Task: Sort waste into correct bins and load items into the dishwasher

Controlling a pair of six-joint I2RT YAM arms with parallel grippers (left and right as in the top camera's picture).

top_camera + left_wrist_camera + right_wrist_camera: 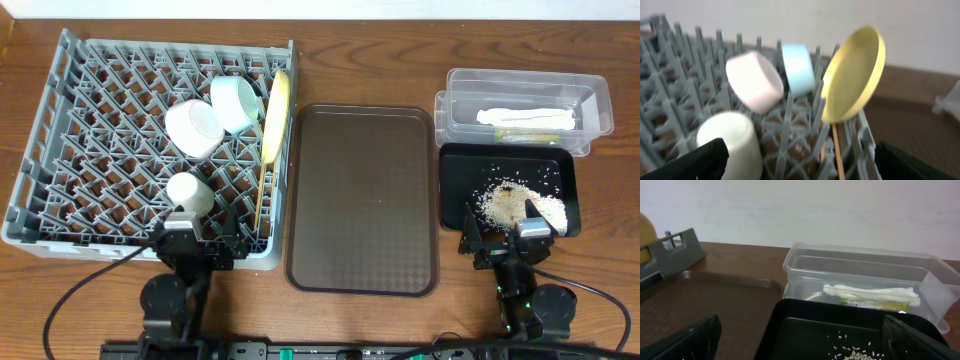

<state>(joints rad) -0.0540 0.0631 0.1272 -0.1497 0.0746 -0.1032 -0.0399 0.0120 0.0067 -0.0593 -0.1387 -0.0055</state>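
Note:
The grey dish rack (60, 150) holds the white bowl (192, 127), the light blue bowl (236, 102), the small white cup (189, 192), the yellow plate (275, 115) on edge and wooden chopsticks (262, 190). They also show in the left wrist view: white bowl (754, 81), blue bowl (798, 68), plate (854, 74), cup (732, 142), chopstick (837, 152). The napkin (527, 117) lies in the clear tub (595, 95). Rice scraps (515, 205) lie in the black tray (455, 185). My left gripper (200, 235) is open and empty at the rack's near edge. My right gripper (503, 235) is open and empty over the black tray's near edge.
The brown serving tray (362, 195) lies between the rack and the bins, also in the right wrist view (715, 300). Tub (860, 272) and black tray (805, 325) fill that view. Cables run along the table's front edge.

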